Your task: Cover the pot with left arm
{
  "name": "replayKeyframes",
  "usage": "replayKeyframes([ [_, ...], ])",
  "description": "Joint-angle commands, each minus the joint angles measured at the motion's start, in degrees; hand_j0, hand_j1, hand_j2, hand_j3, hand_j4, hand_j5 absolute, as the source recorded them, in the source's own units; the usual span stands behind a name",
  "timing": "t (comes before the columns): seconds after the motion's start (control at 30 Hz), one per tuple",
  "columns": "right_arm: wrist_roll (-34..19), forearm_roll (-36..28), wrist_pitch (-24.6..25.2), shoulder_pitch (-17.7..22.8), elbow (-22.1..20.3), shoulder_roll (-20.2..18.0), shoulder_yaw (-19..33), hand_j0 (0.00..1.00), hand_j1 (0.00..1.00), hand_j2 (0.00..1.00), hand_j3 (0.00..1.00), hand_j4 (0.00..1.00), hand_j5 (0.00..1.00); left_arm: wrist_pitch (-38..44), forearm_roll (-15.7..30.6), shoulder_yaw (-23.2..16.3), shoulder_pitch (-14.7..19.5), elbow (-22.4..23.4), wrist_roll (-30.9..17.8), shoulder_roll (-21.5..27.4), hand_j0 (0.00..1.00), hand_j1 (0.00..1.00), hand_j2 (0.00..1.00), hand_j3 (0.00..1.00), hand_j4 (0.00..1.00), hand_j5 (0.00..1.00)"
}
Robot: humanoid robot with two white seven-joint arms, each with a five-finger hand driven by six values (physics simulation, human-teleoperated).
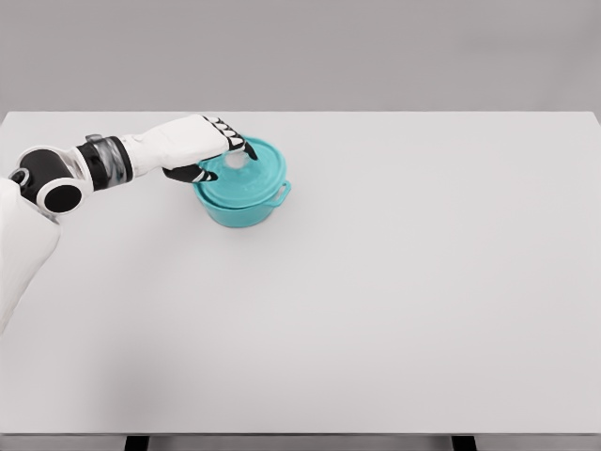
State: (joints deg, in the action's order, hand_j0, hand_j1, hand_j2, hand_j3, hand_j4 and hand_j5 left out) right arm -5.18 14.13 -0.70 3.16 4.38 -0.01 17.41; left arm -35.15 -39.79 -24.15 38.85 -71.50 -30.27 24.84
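The teal pot (246, 193) sat on the white surface (394, 282), toward the back left. Its lid (249, 169) was on top. The left hand (202, 150) reached over it, fingers (225, 136) wrapped around the lid's knob (236, 161), probably to set it straight.

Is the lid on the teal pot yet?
On: the lid sits across the pot, left hand at its knob.

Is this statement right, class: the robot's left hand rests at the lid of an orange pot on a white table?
Not quite. The pot is teal, not orange, as the head view shows. The rest stands: the left hand is at the lid, and the pot sits on the white table.
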Motion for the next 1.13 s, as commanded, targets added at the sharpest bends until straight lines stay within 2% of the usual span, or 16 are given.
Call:
replayKeyframes([
  [0.0,0.0,0.0,0.0,0.0,0.0,0.0,0.0,1.00,1.00,1.00,1.00,1.00,1.00,0.1,0.3,0.2,0.0,0.0,0.0,0.0,0.78,0.78,0.78,0.78,0.78,0.78],
  [0.27,0.0,0.0,0.0,0.0,0.0,0.0,0.0,1.00,1.00,1.00,1.00,1.00,1.00,0.1,0.8,0.6,0.4,-0.7,0.0,0.0,0.81,0.81,0.81,0.81,0.81,0.81],
  [0.33,0.0,0.0,0.0,0.0,0.0,0.0,0.0,1.00,1.00,1.00,1.00,1.00,1.00,0.1,0.9,1.1,0.7,-3.6,0.0,0.7,0.90,0.90,0.90,0.90,0.90,0.90],
  [0.37,0.0,0.0,0.0,0.0,0.0,0.0,0.0,1.00,1.00,1.00,1.00,1.00,1.00,0.1,0.9,2.2,0.8,-4.4,-0.1,2.2,1.00,1.00,1.00,1.00,1.00,1.00],
  [0.4,0.0,0.0,0.0,0.0,-0.1,0.0,0.0,1.00,1.00,1.00,1.00,1.00,1.00,0.1,1.6,3.8,0.7,-4.7,-0.1,3.4,1.00,1.00,1.00,1.00,1.00,1.00],
  [0.43,0.0,0.0,0.0,0.0,0.0,0.0,0.0,1.00,1.00,1.00,1.00,1.00,1.00,0.1,4.5,4.6,0.2,-6.0,-0.2,6.1,1.00,1.00,1.00,1.00,1.00,1.00],
  [0.47,0.0,0.0,0.0,0.0,0.0,0.0,0.0,1.00,1.00,1.00,1.00,1.00,1.00,0.1,5.9,4.5,-0.1,-7.0,-0.3,8.0,1.00,1.00,1.00,1.00,1.00,1.00],
  [0.5,0.0,0.0,0.0,0.0,0.0,0.0,0.0,1.00,1.00,1.00,1.00,1.00,1.00,0.1,9.9,4.6,-0.4,-9.7,-0.3,13.2,1.00,1.00,1.00,1.00,1.00,1.00],
  [0.57,0.0,0.0,0.0,0.0,0.0,0.0,0.0,1.00,1.00,1.00,1.00,1.00,1.00,0.1,13.9,4.6,-0.7,-9.5,-0.3,18.0,1.00,1.00,1.00,1.00,1.00,1.00],
  [0.6,0.0,0.0,0.0,0.0,0.0,0.0,0.0,1.00,1.00,1.00,1.00,1.00,1.00,0.1,14.3,4.7,-2.2,-9.4,-0.3,19.3,1.00,1.00,1.00,1.00,1.00,1.00],
  [0.7,0.0,0.0,0.0,0.0,-0.1,0.0,0.0,1.00,1.00,1.00,1.00,1.00,1.00,0.1,14.0,5.5,-4.9,-8.2,-0.3,19.7,1.00,1.00,1.00,1.00,1.00,1.00],
  [0.83,0.0,0.0,0.0,0.0,0.0,0.0,0.0,1.00,1.00,1.00,1.00,1.00,1.00,0.1,13.9,5.5,-5.0,-5.8,-0.3,19.6,1.00,1.00,1.00,1.00,1.00,1.00],
  [1.1,0.0,0.0,0.0,0.0,0.0,0.0,0.0,1.00,1.00,1.00,1.00,1.00,1.00,0.1,13.6,5.5,-6.1,-5.6,-0.3,19.6,1.00,1.00,1.00,1.00,1.00,1.00],
])
